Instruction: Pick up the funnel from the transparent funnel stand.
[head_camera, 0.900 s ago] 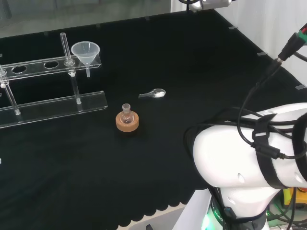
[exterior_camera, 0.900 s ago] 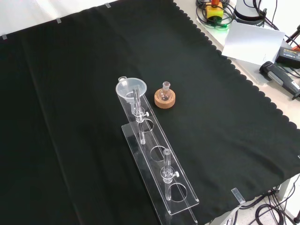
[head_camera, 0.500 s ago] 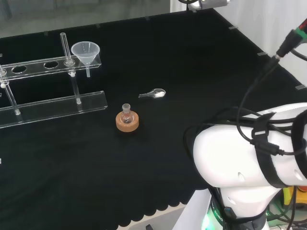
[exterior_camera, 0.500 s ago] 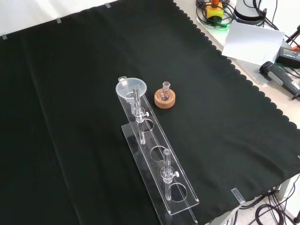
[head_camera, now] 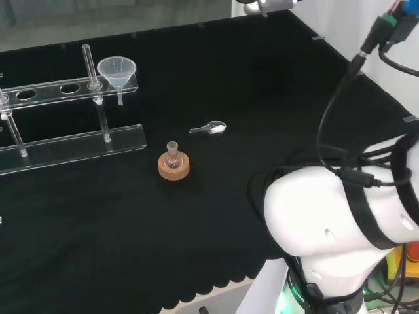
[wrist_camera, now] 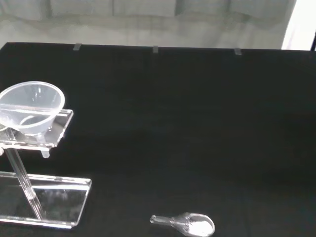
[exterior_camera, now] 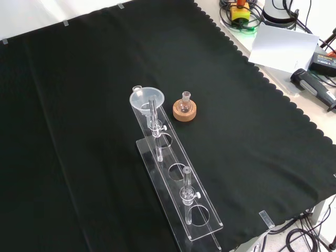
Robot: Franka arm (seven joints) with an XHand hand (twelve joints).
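Head view: a clear funnel (head_camera: 117, 69) sits upright in the end hole of the transparent funnel stand (head_camera: 72, 140) at the far left of the black-clothed desk (head_camera: 262, 98). Its spout points straight down through the upper rail. A small flask on a cork ring (head_camera: 173, 165) and a glass spoon (head_camera: 209, 127) lie between the stand and the arm's white links (head_camera: 327, 222).

Front view: the funnel (exterior_camera: 147, 100) occupies the stand's far end, just beside the cork ring (exterior_camera: 184, 111), with nothing touching it.

Wrist view: the funnel (wrist_camera: 30, 106) appears off to one side, seen from slightly above, well apart from the camera. Whether the fingers are open or curled cannot be told. Judging by this, the approach has a long way to go.
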